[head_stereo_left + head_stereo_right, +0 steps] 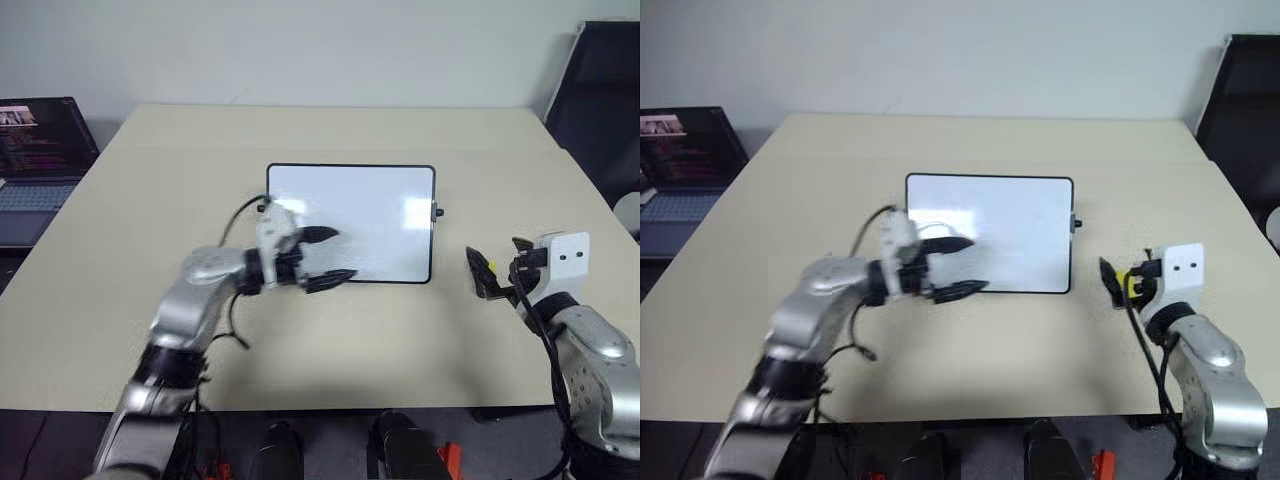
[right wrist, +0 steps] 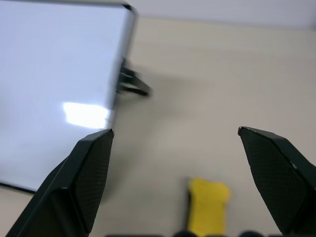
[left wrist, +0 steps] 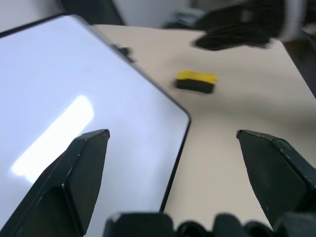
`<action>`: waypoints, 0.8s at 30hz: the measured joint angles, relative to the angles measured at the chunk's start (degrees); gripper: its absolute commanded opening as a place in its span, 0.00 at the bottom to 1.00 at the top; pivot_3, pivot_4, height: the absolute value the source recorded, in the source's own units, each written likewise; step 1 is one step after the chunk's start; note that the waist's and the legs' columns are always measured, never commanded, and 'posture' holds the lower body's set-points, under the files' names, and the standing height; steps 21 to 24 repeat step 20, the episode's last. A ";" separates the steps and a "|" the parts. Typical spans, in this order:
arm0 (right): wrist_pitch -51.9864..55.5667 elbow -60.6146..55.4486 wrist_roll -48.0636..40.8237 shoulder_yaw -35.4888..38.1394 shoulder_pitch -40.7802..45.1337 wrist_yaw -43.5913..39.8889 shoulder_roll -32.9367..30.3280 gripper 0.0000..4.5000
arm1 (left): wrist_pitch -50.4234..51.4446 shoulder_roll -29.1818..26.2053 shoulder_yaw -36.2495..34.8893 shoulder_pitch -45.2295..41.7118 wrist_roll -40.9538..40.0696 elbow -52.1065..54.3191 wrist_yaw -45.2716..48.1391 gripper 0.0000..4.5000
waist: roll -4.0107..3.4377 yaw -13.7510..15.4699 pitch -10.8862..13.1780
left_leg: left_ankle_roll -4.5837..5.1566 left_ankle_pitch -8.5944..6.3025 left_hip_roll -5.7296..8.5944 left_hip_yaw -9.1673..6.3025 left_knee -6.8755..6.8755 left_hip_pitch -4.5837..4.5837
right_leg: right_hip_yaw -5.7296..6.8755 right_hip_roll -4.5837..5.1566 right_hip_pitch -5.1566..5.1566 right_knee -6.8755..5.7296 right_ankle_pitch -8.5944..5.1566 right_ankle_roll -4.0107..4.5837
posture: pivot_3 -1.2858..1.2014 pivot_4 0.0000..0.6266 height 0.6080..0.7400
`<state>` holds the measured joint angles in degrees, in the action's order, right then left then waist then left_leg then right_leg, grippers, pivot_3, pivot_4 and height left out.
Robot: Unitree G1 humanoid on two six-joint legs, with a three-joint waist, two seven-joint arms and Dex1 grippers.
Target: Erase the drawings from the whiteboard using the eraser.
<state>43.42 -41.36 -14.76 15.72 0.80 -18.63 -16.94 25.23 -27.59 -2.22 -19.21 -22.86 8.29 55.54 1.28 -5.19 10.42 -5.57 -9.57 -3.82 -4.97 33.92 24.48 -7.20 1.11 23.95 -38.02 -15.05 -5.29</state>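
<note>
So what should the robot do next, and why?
Probably draw both arms back and stop. The whiteboard looks clean, with no marks that I can make out, and the eraser lies on the table to the board's right, apart from it. The right pincer stands open above the eraser, holding nothing, and the left pincer, open too, hovers at the board's near edge.

No readable text anywhere. Laptop [image 1: 40, 150] screen beside the desk [image 1: 330, 130] shows coloured lines, probably text, too small to read. Whiteboard [image 1: 370, 210] surface carries no legible writing or label.
</note>
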 measured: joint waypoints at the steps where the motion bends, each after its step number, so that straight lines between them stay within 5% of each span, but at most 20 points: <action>1: -0.90 -0.94 0.12 -1.42 -1.77 0.25 0.68 0.98 | 1.47 0.02 -2.31 3.91 -0.50 1.49 -2.52 1.00 | 0.01 0.22 0.00 | 0.00 0.00 0.00 -0.02 0.00 0.01 | 0.03 0.00 -0.01 -0.02 -0.02 0.02 | 0.52 0.24 1.00; 10: -26.08 7.74 6.39 -3.93 -20.20 5.58 10.27 0.98 | -5.10 11.03 -9.56 24.14 5.01 15.58 -25.88 1.00 | 0.27 2.39 -0.04 | -0.31 -0.16 0.08 0.34 0.28 -0.42 | -0.14 0.26 -0.68 0.74 -0.14 0.38 | 0.52 0.24 1.00; 24: -29.08 9.21 0.55 1.01 -23.31 6.95 11.39 0.98 | -8.50 11.58 -10.26 21.38 8.43 13.31 -32.99 1.00 | 0.37 1.73 -0.10 | -0.48 -0.27 0.14 0.52 0.33 -0.46 | -0.12 0.56 -0.60 1.44 -0.14 0.39 | 0.52 0.24 1.00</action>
